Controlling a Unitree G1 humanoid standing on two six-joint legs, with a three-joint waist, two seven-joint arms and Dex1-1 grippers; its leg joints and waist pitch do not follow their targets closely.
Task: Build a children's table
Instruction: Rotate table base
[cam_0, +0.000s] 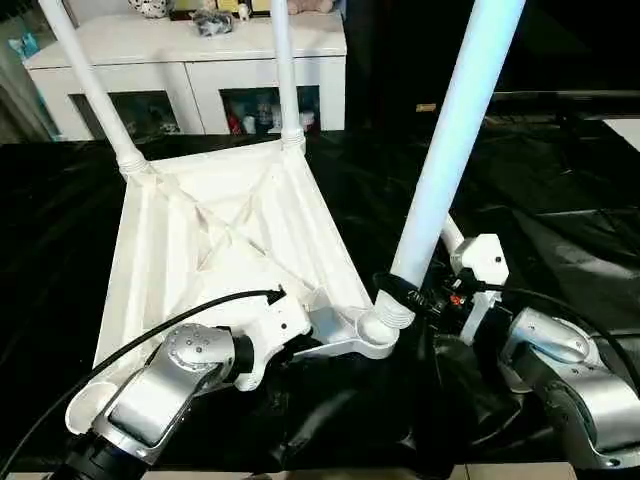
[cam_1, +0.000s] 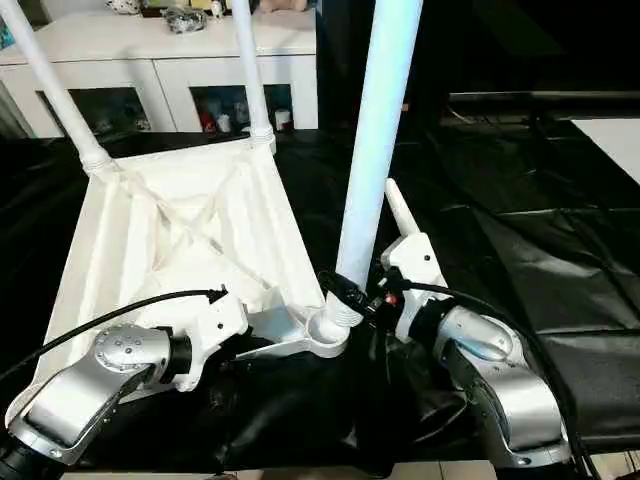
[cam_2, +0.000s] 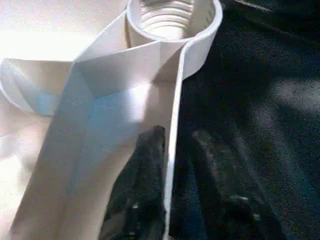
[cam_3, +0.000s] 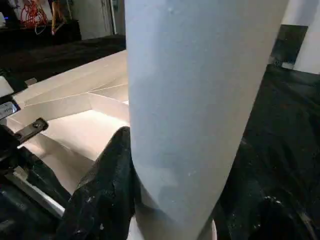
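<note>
The white tabletop (cam_0: 200, 250) lies upside down on black sheeting, its ribbed X-braced underside up. Two white legs (cam_0: 95, 90) (cam_0: 283, 70) stand in its far corner sockets. A third leg (cam_0: 450, 150) stands tilted in the near right socket (cam_0: 385, 328), and my right gripper (cam_0: 405, 292) is shut around it just above the socket. My left gripper (cam_2: 176, 137) straddles the tabletop's thin rim wall (cam_2: 172, 115) beside that socket. Its inner finger (cam_2: 145, 185) lies against the wall and its outer finger (cam_2: 220, 185) stands a little off it. Another leg (cam_1: 397, 205) lies behind my right wrist.
A white cabinet (cam_0: 190, 60) with glass doors stands behind the table, with small toys on top. Crinkled black sheeting (cam_0: 560, 200) covers the surface to the right. The near left socket (cam_0: 85, 405) is open beside my left forearm.
</note>
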